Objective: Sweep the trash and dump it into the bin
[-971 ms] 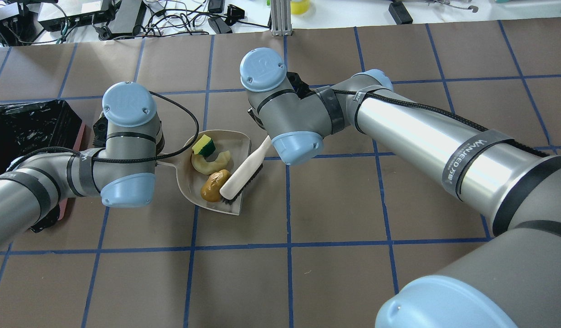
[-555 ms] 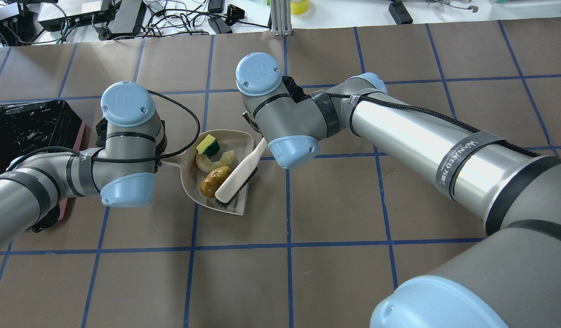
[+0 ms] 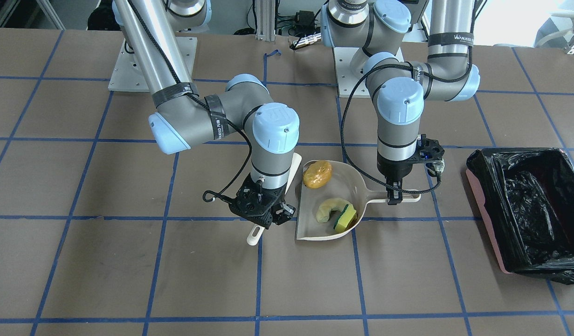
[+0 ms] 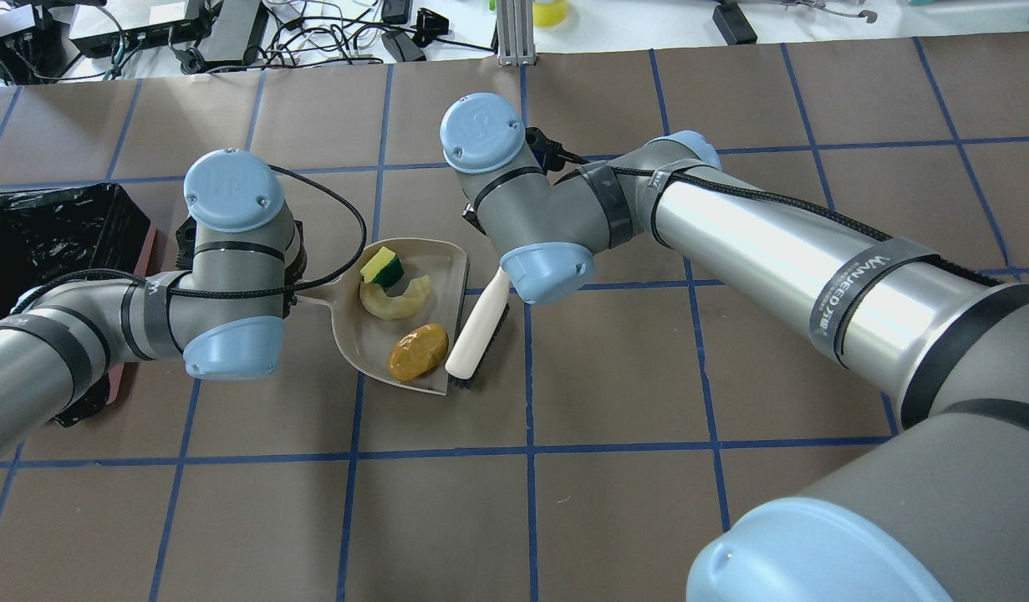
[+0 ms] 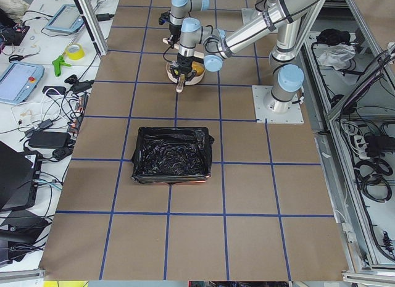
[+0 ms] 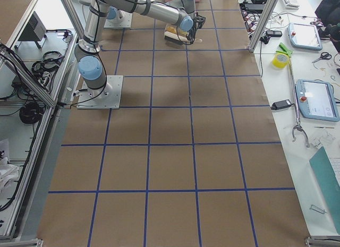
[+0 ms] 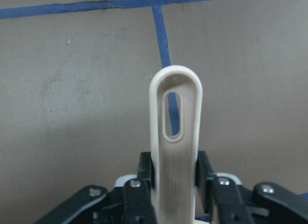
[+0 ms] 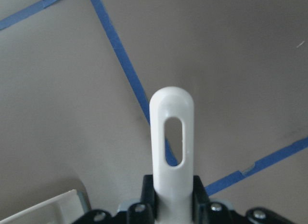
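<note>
The beige dustpan (image 3: 314, 226) lies on the table and holds the trash: a yellow-brown potato-like lump (image 3: 317, 174), a yellow sponge with a green side (image 3: 346, 217) and a pale curved piece (image 3: 328, 208). My left gripper (image 3: 393, 196) is shut on the dustpan's handle (image 7: 174, 132). My right gripper (image 3: 263, 212) is shut on the white brush's handle (image 8: 172, 137). The brush (image 4: 479, 326) rests just outside the pan's open edge. The pink bin with its black bag (image 3: 524, 196) stands beyond the left arm, apart from the pan.
The table is brown paper with a blue tape grid (image 4: 527, 456). Cables and electronics (image 4: 188, 33) lie along the far edge. A black cable (image 4: 347, 209) loops from the left wrist over the pan's handle.
The brush swept further into the pan, then drew back out past its open edge. The potato-like lump shifted toward the pan's mouth. The left arm and the pan stayed put.
</note>
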`<state>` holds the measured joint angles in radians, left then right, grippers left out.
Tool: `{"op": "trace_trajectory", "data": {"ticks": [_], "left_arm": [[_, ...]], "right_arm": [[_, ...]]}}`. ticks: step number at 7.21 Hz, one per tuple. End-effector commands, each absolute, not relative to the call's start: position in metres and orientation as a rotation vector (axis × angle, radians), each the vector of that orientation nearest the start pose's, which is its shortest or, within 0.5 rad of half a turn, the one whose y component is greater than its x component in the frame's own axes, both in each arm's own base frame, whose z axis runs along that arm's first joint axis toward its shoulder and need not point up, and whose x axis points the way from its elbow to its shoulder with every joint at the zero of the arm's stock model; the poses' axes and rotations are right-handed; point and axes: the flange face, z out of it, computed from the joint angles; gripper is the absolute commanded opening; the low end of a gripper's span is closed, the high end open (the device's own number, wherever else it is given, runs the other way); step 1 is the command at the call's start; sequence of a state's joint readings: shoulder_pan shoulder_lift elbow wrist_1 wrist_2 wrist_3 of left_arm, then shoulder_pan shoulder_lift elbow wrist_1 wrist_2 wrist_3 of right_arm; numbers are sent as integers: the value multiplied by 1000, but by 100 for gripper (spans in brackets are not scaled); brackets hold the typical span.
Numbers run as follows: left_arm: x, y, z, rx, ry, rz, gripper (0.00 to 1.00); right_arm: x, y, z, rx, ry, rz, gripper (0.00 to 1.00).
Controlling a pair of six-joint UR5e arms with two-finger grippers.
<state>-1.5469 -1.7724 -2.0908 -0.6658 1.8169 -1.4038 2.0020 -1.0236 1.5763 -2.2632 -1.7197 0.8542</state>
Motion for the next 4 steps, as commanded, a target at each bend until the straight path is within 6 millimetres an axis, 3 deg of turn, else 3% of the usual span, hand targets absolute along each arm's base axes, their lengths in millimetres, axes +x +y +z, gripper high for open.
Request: {"op": "trace_trajectory", "data": {"ticks": [1,4], "left_arm": [[-97,-497,242,-2020,2281,-427,0],[-99,-496,239,-2034,2299,-363,0]], "right_arm": [[368,-565,237,596,3132,-295,18],[353,-570,240,536,3159,-282,21]]}}
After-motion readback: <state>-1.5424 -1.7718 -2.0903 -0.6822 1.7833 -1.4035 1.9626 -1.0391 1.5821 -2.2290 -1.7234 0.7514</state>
